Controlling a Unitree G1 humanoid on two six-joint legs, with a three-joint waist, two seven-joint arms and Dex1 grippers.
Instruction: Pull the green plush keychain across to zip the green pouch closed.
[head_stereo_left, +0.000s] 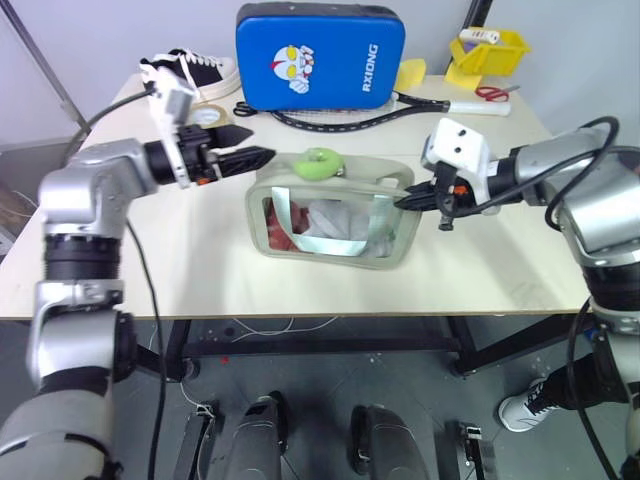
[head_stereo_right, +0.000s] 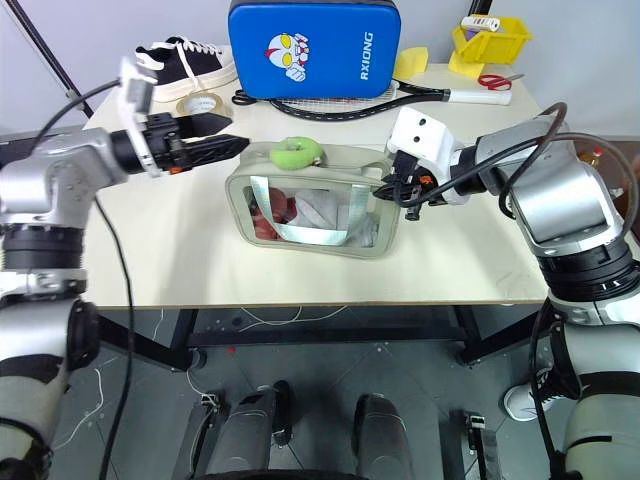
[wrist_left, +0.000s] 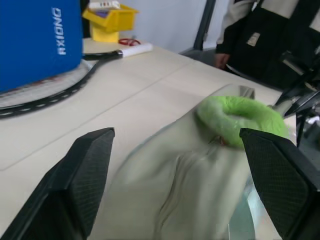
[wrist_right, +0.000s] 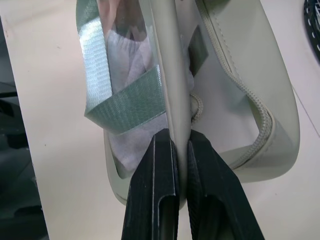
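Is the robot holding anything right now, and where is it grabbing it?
Yes. The right gripper pinches the green pouch by its rim at one end. The left gripper is open, holding nothing.

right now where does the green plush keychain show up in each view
Left eye view: the green plush keychain lies on the green pouch's top edge, just right of the open left pincer.
Right eye view: same spot, nearer the pouch's left end.
Left wrist view: between the pincer's fingers, atop the pouch.
Right wrist view: not in it.
Shared landmark: the blue padded case.
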